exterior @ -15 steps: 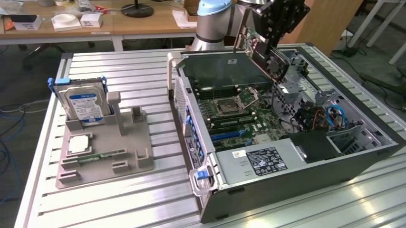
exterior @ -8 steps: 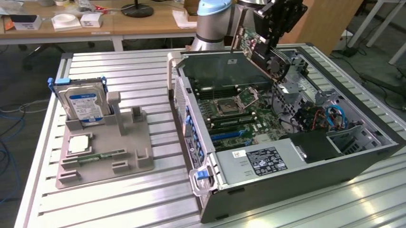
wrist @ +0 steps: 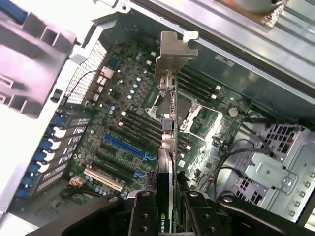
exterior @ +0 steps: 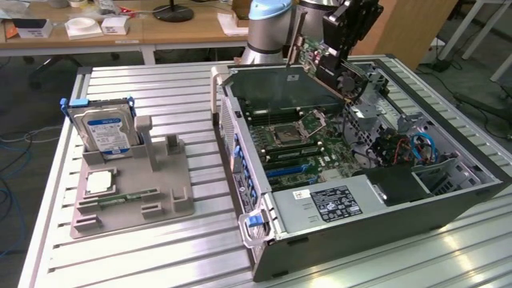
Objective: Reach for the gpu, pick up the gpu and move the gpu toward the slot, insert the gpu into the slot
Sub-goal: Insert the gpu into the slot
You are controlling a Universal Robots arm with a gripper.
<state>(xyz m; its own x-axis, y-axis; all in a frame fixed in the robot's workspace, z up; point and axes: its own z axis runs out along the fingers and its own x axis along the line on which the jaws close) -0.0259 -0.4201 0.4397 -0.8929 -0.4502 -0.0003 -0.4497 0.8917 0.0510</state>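
One open computer case lies on the slatted desk. Above its motherboard the gpu hangs edge-on, clamped in the pincer, with its silver bracket farthest from the grip. It seems clear of the bright-blue slot, which lies below and just to one side.

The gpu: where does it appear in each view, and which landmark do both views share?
Exterior view: the gpu hangs near the picture's top, above the open case.
Wrist view: the gpu is seen edge-on, reaching from the hand out over the motherboard.
Shared landmark: the blue slot.
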